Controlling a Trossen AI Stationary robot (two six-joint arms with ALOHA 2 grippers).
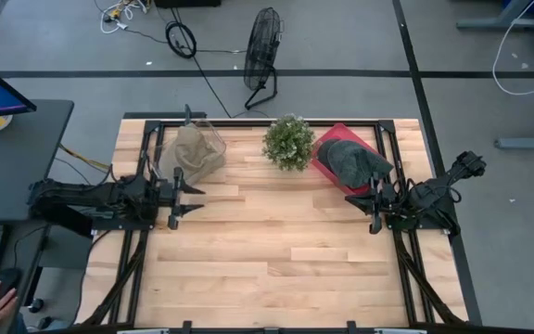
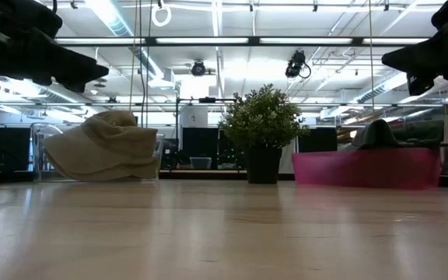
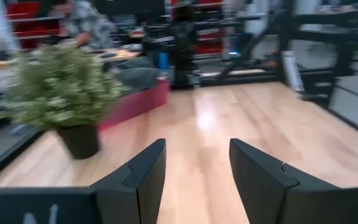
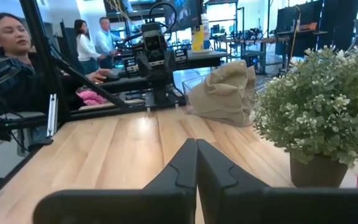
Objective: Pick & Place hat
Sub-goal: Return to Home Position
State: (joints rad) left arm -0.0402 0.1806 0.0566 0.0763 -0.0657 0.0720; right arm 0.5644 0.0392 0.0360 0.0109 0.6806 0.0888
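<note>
High view: dark fabric cap lies in red rectangular bin, upper right (placing appears done); left gripper jaws apart, right gripper jaws together, both empty, only homing left.

Long ceiling lights burn bright overhead and fill the room evenly. Seen level across the desk, they backlight everything. The plant goes darker green, and the wood carries a pale sheen. From above, shadows are soft and short. The left wrist view is smeared, its far room hazy.
</note>
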